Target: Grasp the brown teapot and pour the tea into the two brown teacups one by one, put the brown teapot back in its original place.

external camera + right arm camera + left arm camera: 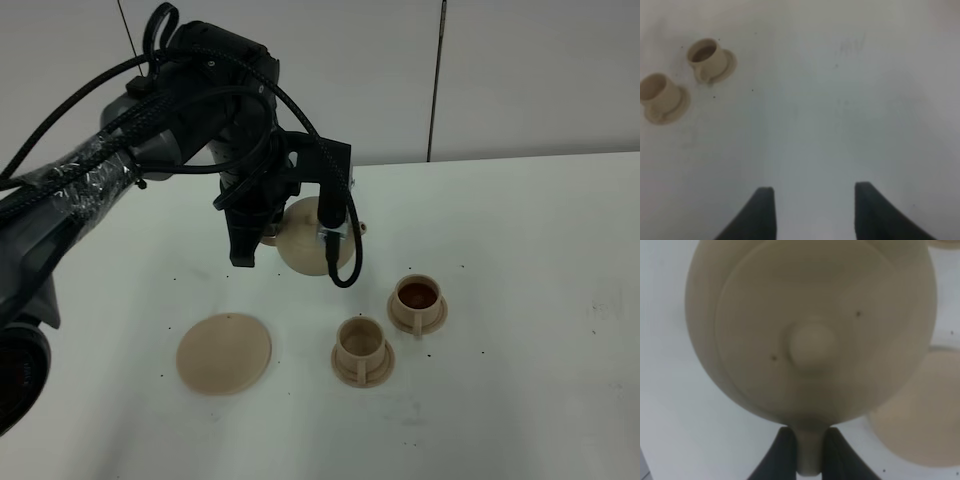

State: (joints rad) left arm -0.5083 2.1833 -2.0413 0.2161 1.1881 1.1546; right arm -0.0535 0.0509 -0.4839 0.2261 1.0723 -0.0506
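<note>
Here the round, matte light-tan teapot (305,243) with a knobbed lid is held above the white table (540,300), back from its near edge. The black left gripper (810,456) is clamped on its loop handle. Nearer that edge stand two small tan cylindrical cups on round saucers; one (417,297) holds dark liquid, the other (362,343) looks empty. A flat tan disc (224,352) lies nearer the left edge. The right gripper (812,210) gapes over the speckled tabletop. White wall panels (520,70) stand behind.

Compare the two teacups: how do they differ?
The farther teacup holds dark tea; the nearer teacup looks empty. The nearer teacup sits closer to the flat disc; the farther teacup lies further right in the high view. Both are tan, handled and upright.
</note>
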